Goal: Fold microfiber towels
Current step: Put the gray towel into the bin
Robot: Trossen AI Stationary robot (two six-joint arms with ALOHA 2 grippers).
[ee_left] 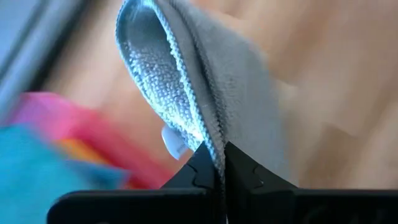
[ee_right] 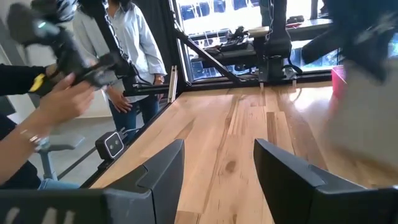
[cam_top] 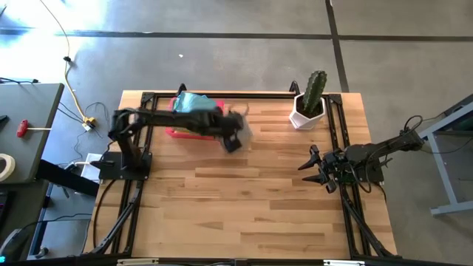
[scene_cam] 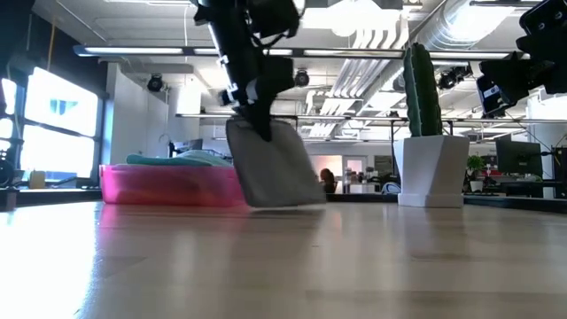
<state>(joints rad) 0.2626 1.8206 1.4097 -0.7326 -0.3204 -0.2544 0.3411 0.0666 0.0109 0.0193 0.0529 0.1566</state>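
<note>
**benchrat:** Left gripper [cam_top: 235, 140] is seen clamped tight on the grey towel [scene_cam: 276, 168], with the cloth's hemmed edge pinched right between the two fingertips [ee_left: 208, 167]. From above it's placed around 12 o'clock of the table centre, just off the pink tray [cam_top: 174, 131] toward 3 o'clock

**foldbot_fan:** so the towel is lifted, or is it dragged?

**benchrat:** Mostly lifted. In the low view it's hung from the pincer at a tilt, and its bottom edge is shown at or just above the wooden table [cam_top: 244, 207]; actual contact can't be told. A small white tag [ee_left: 174, 142] can be seen on the cloth near the pinch

**foldbot_fan:** and the rest of the towels?

**benchrat:** A light blue towel [cam_top: 194, 103] is piled on top in the tray, out at about 11 o'clock. Other colours underneath can't be sorted out

**foldbot_fan:** right arm?

**benchrat:** Right gripper [cam_top: 316, 167] is parked near the 3 o'clock edge, fingers partly open, nothing held. A potted cactus [cam_top: 311, 100] is stood at about 1 o'clock. Beyond the table, a person's hand [ee_right: 65, 99] and another person standing are caught in the right wrist view
</note>
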